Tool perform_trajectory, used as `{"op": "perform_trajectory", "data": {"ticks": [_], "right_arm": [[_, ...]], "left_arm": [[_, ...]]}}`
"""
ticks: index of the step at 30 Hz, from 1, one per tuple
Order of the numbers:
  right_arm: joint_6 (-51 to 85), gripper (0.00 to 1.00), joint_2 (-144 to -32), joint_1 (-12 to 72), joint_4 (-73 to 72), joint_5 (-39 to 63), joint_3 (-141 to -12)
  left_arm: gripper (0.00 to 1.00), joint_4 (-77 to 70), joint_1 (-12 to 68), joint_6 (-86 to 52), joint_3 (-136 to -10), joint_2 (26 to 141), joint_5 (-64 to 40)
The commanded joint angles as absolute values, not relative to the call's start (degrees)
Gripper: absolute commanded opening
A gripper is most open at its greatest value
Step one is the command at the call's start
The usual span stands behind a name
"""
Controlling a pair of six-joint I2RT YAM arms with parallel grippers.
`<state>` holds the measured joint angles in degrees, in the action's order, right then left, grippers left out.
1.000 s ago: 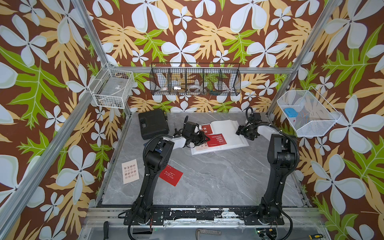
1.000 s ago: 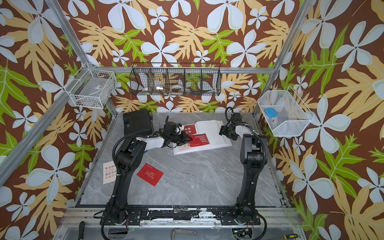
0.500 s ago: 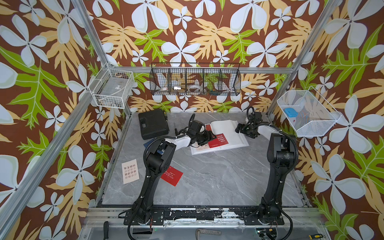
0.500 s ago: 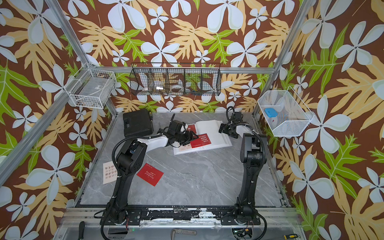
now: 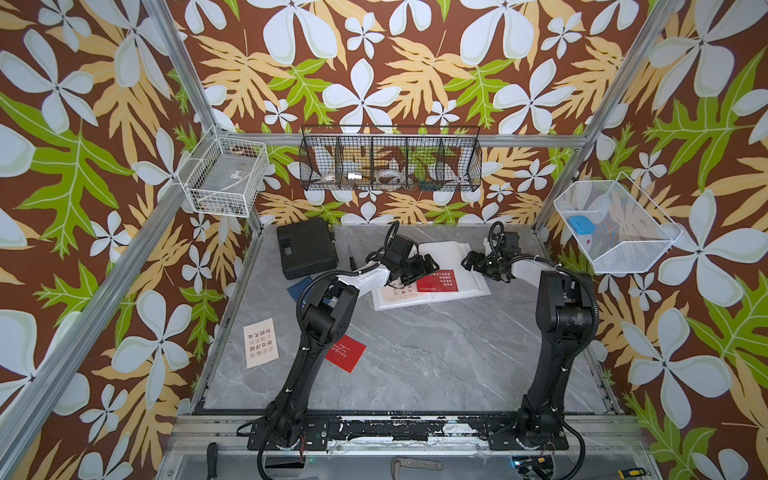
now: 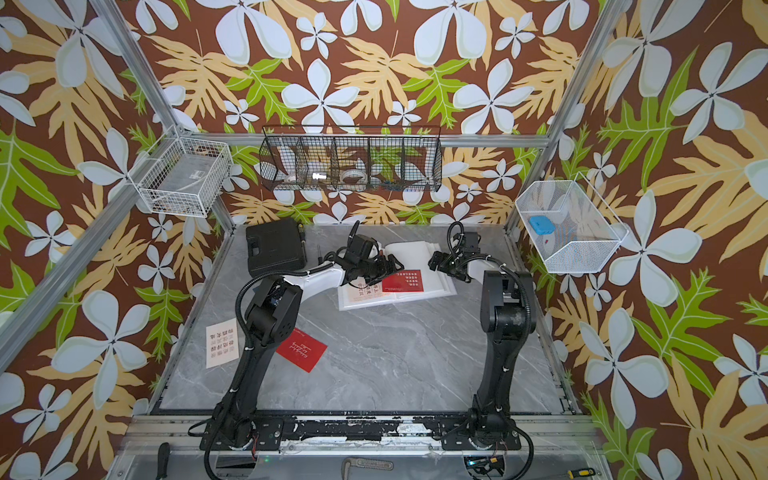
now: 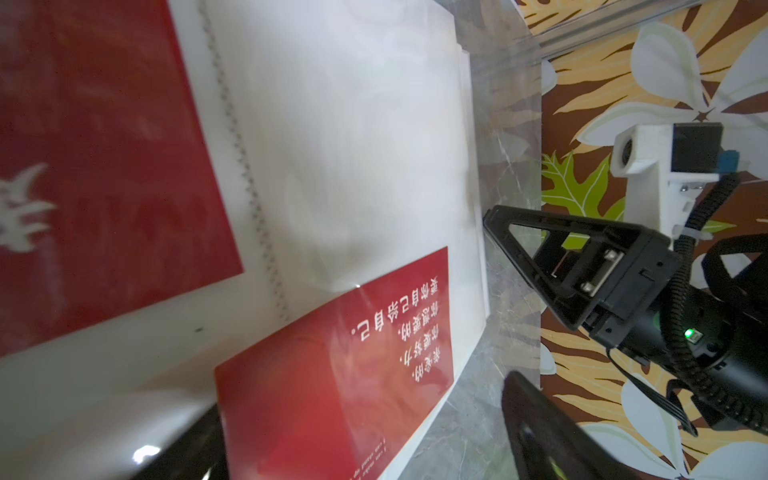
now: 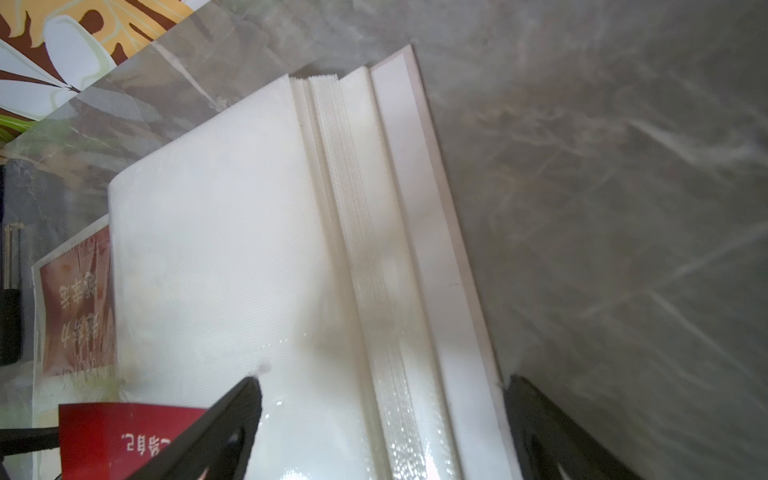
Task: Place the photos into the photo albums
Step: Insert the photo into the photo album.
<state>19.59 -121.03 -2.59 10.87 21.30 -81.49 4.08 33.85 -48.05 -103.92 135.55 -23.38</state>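
Note:
The photo album lies open at the back of the table. On its right page lies a red photo. The left page holds a cream photo and another red photo. My left gripper hovers open low over the loose red photo, gripping nothing. My right gripper stands open above the album's right edge. A cream photo, a red photo and a navy photo lie on the table.
A black case sits at the back left, with a small screwdriver beside it. Wire baskets hang on the back and side walls. The left arm's elbow stands over the navy photo.
My left gripper has opened and slid right over the album, leaving the red photo lying on the right page. The right gripper has stayed open by the album's edge.

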Motion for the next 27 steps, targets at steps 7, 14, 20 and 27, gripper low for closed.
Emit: {"op": "perform_trajectory", "data": {"ticks": [7, 14, 20, 27], "right_arm": [[27.7, 0.92, -119.1, -1.8, 16.4, 26.0, -73.2], [28.8, 0.91, -118.1, -1.8, 16.2, 24.3, -71.9], [30.1, 0.91, -117.0, -1.8, 15.5, 23.4, -71.3], [26.3, 0.93, -115.0, -1.9, 17.5, 16.8, -71.4]], "left_arm": [[0.92, 6.1, 35.4, -51.4, -104.3, 135.9, -23.6], [0.92, 8.7, 35.8, -54.9, -105.5, 135.3, -23.9], [0.93, 9.6, 36.2, -59.3, -106.4, 135.3, -25.2], [0.94, 16.3, 36.4, -56.7, -104.9, 131.9, -20.4]]}}
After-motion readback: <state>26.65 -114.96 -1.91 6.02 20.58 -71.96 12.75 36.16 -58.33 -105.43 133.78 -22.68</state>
